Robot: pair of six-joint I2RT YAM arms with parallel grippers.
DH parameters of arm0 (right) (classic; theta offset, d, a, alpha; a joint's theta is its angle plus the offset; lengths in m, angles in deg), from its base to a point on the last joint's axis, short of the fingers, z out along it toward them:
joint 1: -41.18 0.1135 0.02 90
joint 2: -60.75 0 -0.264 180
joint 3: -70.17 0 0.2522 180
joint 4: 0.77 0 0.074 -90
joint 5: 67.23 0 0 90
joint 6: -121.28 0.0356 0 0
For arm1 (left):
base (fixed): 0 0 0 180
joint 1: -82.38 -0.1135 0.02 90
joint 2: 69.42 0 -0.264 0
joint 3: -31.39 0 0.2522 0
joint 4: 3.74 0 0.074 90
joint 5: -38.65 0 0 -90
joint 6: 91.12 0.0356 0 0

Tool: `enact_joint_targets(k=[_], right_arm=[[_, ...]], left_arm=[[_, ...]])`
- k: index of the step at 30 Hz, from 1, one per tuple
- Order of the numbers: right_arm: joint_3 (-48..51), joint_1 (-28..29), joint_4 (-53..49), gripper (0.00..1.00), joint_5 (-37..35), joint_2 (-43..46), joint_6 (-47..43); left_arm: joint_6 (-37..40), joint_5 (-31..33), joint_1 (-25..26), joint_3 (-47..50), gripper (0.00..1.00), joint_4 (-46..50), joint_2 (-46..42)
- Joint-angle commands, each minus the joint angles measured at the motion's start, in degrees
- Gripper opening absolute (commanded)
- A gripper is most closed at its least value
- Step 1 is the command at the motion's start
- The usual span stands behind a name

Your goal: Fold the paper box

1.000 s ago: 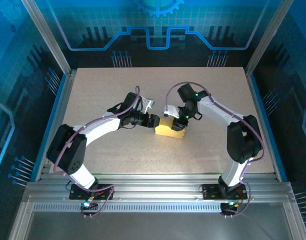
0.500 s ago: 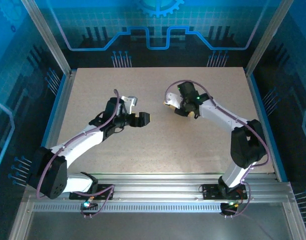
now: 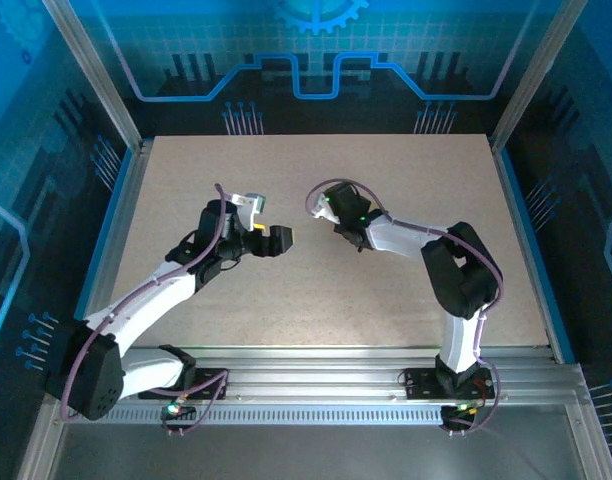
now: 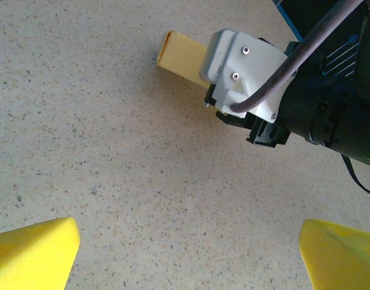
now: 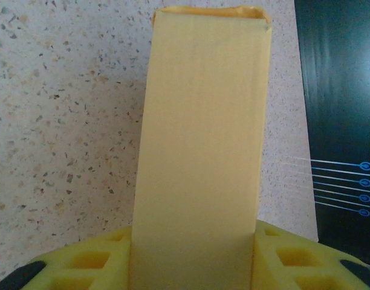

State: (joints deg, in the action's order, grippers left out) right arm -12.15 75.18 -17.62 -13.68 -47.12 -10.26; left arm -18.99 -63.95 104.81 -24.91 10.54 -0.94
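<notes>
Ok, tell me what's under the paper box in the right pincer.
Speckled tabletop shows around the paper box, which the right pincer grips. The patch directly below it is covered by the box itself; whether it touches the tabletop cannot be told.

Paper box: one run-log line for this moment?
paper box: rectangular box shape, held in right gripper | right gripper: shut on paper box | left gripper: open, empty, above table

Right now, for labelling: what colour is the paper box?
The paper box is plain pale yellow; best in right wrist view.
</notes>
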Motion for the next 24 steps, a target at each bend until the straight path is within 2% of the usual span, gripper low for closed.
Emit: enact_joint_targets(k=[1, 2, 3, 5, 7, 9, 13, 18, 21, 24], right_arm=[[1.6, 0.6, 2.3, 0.49, -2.0, -0.4, 0.0], [2.0, 0.7, 2.7, 0.51, -2.2, 0.0, 0.1], [2.4, 0.7, 3.0, 0.58, -1.9, 0.7, 0.4], [3.4, 0.7, 2.7, 0.81, -0.1, 2.7, 1.4], [5.4, 0.1, 2.3, 0.93, 6.0, 6.4, 4.1], [7.4, -0.9, 0.9, 0.99, 14.0, 10.6, 7.7], [13.4, -5.2, 2.5, 1.00, 28.9, 19.7, 16.9], [25.0, -15.1, 14.8, 1.00, 29.9, 30.7, 30.8], [31.0, -22.0, 19.9, 1.00, 31.1, 35.9, 36.4], [35.3, -27.4, 22.3, 1.00, 31.9, 39.1, 39.1]], left_arm=[[0.7, 1.1, -0.6, 1.6, 0.95, -0.7, -1.9], [0.7, 1.2, -0.7, 1.7, 0.95, -0.8, -2.2], [0.7, 1.1, -0.7, 2.0, 0.95, -1.1, -2.4], [0.8, 1.3, -0.7, 2.6, 0.95, -1.9, -3.3], [1.4, 2.3, -0.7, 3.3, 0.95, -2.7, -4.3], [2.6, 4.4, -0.9, 3.8, 0.95, -2.7, -5.4], [6.7, 13.1, -1.7, 5.8, 0.99, -2.5, -8.1], [13.8, 22.5, -4.8, 12.4, 0.99, -8.4, -11.6], [19.2, 28.1, -6.5, 19.5, 0.99, -18.0, -14.8], [23.1, 30.1, -9.3, 26.3, 0.99, -27.8, -16.4]])
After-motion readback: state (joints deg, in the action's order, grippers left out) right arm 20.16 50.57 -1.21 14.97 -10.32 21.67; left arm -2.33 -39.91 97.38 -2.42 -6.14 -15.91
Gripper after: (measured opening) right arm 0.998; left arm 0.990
